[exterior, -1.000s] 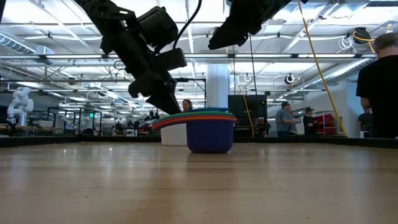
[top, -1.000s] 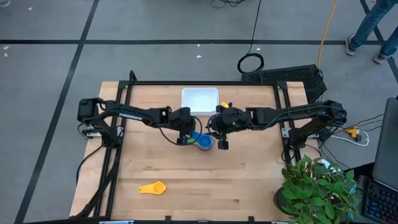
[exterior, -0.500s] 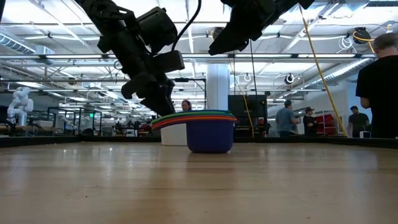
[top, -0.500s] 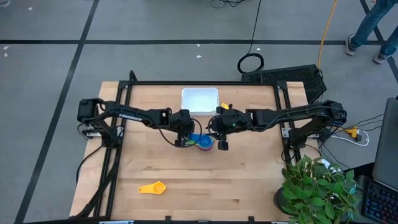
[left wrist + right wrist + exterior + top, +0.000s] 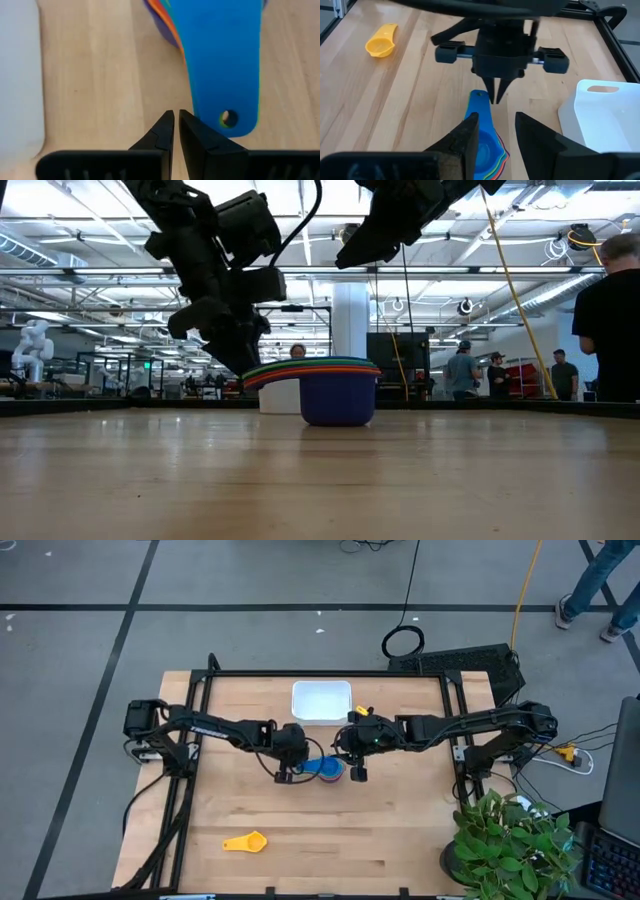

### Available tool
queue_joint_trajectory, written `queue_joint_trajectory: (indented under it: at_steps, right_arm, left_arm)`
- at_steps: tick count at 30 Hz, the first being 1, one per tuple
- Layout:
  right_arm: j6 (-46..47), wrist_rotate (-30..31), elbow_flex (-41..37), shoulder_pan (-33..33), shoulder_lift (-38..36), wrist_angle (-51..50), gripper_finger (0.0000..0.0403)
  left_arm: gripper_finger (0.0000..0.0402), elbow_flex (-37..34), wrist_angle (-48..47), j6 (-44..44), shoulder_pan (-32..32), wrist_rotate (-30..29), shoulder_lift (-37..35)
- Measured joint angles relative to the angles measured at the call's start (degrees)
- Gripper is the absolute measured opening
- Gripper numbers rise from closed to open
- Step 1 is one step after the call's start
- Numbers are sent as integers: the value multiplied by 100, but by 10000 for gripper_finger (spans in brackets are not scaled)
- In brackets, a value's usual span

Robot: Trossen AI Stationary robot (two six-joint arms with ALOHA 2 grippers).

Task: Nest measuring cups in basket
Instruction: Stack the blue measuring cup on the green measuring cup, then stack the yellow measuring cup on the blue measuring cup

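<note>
The measuring cups are nested in one stack [image 5: 326, 769] at mid-table, resting on the dark blue outer bowl [image 5: 338, 395], with their handles lined up one over another, toward the table's left. A blue cup sits on top [image 5: 481, 142]. A yellow cup [image 5: 247, 841] lies alone near the table's near edge. The white basket [image 5: 321, 700] sits by the far edge with nothing in it. My left gripper [image 5: 176, 116] is shut and points down beside the handles' free end. My right gripper [image 5: 496, 131] is open and hangs above the stack's right side. My left gripper's shut fingers [image 5: 496, 97] come from above and stand just beside the free end of the top blue handle [image 5: 227, 120], near its hole. Whether a finger touches the handle's edge, I cannot tell. The stack stays on the table.
The basket's wall [image 5: 580, 107] stands just beyond the stack, toward the far edge. Bare wood lies between the stack and the yellow cup [image 5: 381, 44]. A black metal frame runs along the table's edges [image 5: 200, 690]. People stand in the room behind the table.
My left gripper has moved toward the table's left edge and slightly down, from over the handles near the bowls out to their free end. The stack and my right gripper have stayed where they were.
</note>
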Motion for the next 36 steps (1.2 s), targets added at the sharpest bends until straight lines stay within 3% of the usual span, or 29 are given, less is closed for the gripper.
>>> queue_joint_trajectory:
  at_steps: [4, 11, 15, 20, 29, 36]
  right_arm:
    - [0, 0, 0, 0, 0, 0, 118]
    - [-2, 0, 0, -7, 0, 1, 118]
    - [27, -1, 0, -7, 0, -3, 118]
    - [279, -24, 0, 87, 0, -88, 118]
    - [343, -24, -7, 232, 0, -84, 118]
    - [345, -24, -9, 232, 0, -44, 118]
  left_arm:
    - [31, 154, -542, -55, -142, 0, 0]
    - [31, 1383, -3063, -692, -375, -8, -2]
    - [31, 1833, -3942, -925, -931, -26, -169]
    - [31, 1602, -4135, -1677, -1789, -71, -747]
    - [31, 354, -3140, -4076, -3252, -355, -2293]
    - [38, -304, -2741, -5586, -4011, -8, -2538]
